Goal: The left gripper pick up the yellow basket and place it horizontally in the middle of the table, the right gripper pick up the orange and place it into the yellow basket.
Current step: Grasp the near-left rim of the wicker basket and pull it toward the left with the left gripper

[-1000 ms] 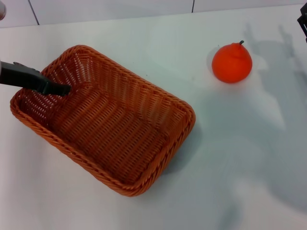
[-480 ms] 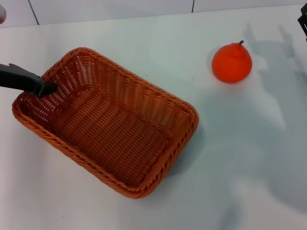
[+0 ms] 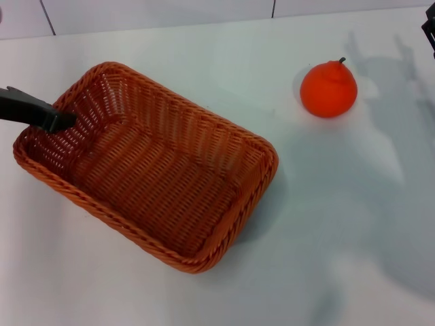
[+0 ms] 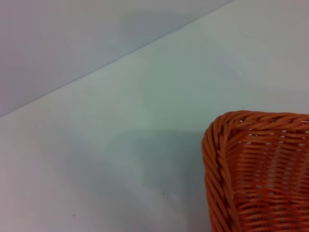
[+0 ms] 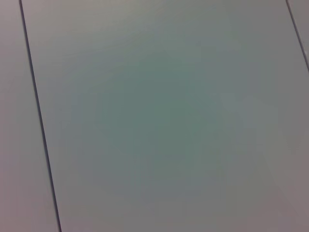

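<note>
One orange-brown basket point(image 3: 146, 166) lies askew on the desk point(image 3: 204, 68) in the head view — the left pincer point(image 3: 58, 120) clamps its left rim, while the orange point(image 3: 329, 89) sits well apart (right pincer point(image 3: 429, 30) at the edge, its fingers' state can't be told). Left wrist view: a basket corner point(image 4: 256, 169).

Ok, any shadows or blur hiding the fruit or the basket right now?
Head view: orange sharp, arm shadows falling on the table beside it; basket clear. Left wrist view: basket corner soft. Right wrist view: flat grey surface only.
</note>
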